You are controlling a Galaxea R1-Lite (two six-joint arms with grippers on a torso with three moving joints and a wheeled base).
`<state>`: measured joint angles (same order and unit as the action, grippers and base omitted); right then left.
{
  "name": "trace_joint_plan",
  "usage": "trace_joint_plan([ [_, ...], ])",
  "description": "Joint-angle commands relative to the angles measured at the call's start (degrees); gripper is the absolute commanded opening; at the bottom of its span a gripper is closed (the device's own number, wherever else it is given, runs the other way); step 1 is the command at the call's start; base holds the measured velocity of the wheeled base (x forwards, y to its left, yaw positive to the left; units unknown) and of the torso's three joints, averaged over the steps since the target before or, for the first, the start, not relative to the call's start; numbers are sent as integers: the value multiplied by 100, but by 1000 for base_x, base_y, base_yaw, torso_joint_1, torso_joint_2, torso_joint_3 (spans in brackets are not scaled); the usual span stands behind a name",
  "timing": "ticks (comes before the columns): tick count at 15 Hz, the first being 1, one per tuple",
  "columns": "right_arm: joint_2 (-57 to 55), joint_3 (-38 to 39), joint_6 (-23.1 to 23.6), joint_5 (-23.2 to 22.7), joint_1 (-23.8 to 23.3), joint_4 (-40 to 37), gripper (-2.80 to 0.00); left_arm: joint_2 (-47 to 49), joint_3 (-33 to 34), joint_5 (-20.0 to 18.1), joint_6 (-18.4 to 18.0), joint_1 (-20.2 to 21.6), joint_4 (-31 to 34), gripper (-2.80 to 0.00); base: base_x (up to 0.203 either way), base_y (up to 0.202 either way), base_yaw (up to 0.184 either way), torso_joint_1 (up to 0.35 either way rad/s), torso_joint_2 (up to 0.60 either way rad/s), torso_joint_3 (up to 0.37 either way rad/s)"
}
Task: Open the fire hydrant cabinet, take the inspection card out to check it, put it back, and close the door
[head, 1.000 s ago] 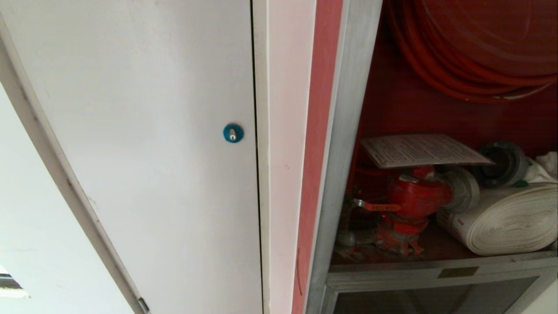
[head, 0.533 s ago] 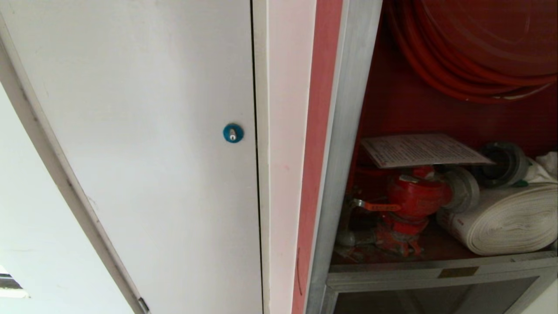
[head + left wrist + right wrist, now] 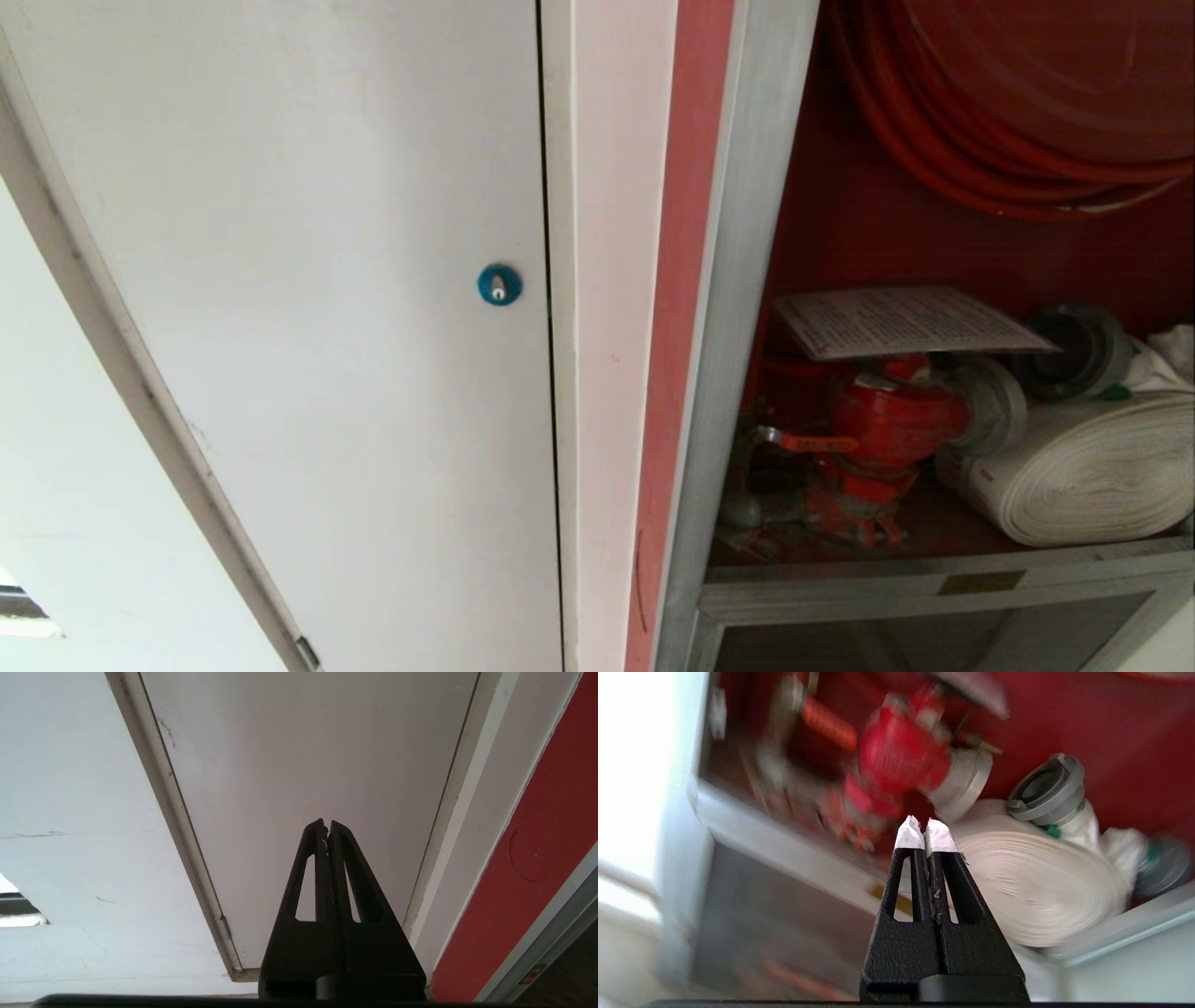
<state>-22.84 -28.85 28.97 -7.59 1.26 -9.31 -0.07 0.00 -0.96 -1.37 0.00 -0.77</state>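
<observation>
The fire hydrant cabinet (image 3: 747,280) stands open on the right of the head view, silver-framed and red inside. The pale inspection card (image 3: 901,320) lies flat on top of the red valve (image 3: 887,420). The cabinet's large glass door is out of view. Neither arm shows in the head view. My right gripper (image 3: 924,823) is shut and empty, its white-taped tips pointing into the cabinet in front of the red valve (image 3: 901,756) and a little short of it. My left gripper (image 3: 325,823) is shut and empty, facing the plain white door (image 3: 303,756).
A red hose reel (image 3: 1027,121) hangs above the valve. A rolled white hose (image 3: 1092,467) with grey couplings (image 3: 1083,345) lies to the valve's right. Below the shelf is a smaller glass door (image 3: 934,635). A white panel door with a blue lock (image 3: 499,285) fills the left.
</observation>
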Motion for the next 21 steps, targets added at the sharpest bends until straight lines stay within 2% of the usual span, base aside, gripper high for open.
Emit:
trace_joint_plan([
  [1,-616,-249,1050,-13,6,-190,-280,-1,35,0,5,0,-2,-280,0,0,0,0,0,0],
  [3,-1089,-665,1964,25,1,-431,-280,-1,35,0,4,0,-2,-280,0,0,0,0,0,0],
  [6,-1585,-1211,3743,491,-1,-1085,-280,-1,35,0,5,0,-2,-280,0,0,0,0,0,0],
  [7,-1691,-1290,4156,605,0,-1186,-280,-1,35,0,4,0,-2,-280,0,0,0,0,0,0],
  [8,-1839,-1309,4744,627,5,-1166,-280,-1,35,0,4,0,-2,-280,0,0,0,0,0,0],
  [10,-2288,-1327,5375,636,83,-840,-280,-1,35,0,-3,0,-2,-280,0,0,0,0,0,0],
  [12,-2811,-1346,5516,667,363,-215,-280,-1,35,0,3,0,-2,-280,0,0,0,0,0,0],
  [14,-3299,-1431,5510,784,1062,464,-280,-1,35,0,-3,0,-2,-280,0,0,0,0,0,0],
  [18,-4240,-1808,5171,1353,2319,1344,-280,-1,35,0,-3,0,-2,-280,0,0,0,0,0,0],
  [21,-4547,-1923,5066,1561,2467,1465,-280,-1,35,0,-3,0,-2,-280,0,0,0,0,0,0],
])
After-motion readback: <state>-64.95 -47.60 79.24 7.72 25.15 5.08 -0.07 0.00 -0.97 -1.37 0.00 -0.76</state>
